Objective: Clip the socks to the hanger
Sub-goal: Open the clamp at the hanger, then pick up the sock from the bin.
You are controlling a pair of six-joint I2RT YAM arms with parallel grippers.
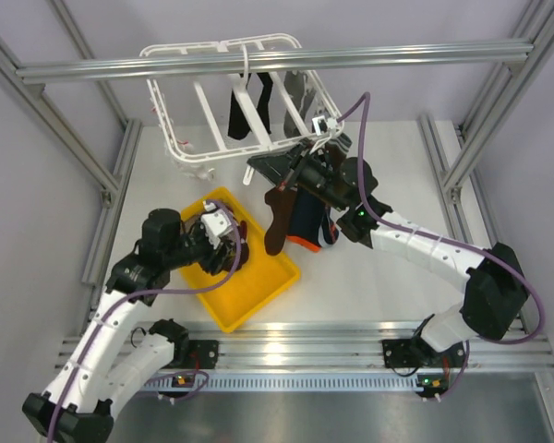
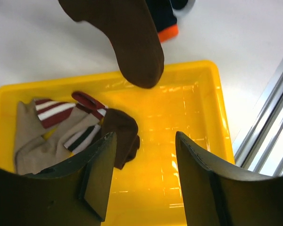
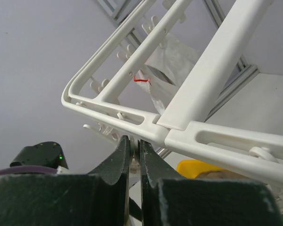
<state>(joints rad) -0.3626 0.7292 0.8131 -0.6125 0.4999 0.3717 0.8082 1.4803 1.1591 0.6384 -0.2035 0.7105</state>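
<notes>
The white hanger (image 1: 198, 97) hangs at the back with several dark socks (image 1: 241, 113) clipped to it. My right gripper (image 1: 302, 173) is at its near edge, and in the right wrist view the right gripper (image 3: 135, 141) is shut on a small white clip under the hanger's frame (image 3: 212, 136). A dark brown sock (image 1: 279, 221) and a navy sock with orange trim (image 1: 310, 228) hang just below that gripper. My left gripper (image 1: 223, 231) is open over the yellow tray (image 2: 198, 108). Nothing is between the fingers of this left gripper (image 2: 145, 137). Beige, striped and brown socks (image 2: 61, 127) lie in the tray to its left.
An aluminium crossbar (image 1: 277, 63) runs above the hanger. Frame posts stand at both sides of the table, and a rail runs along the near edge (image 1: 305, 337). The hanging brown sock's toe (image 2: 137, 56) dangles over the tray's far rim.
</notes>
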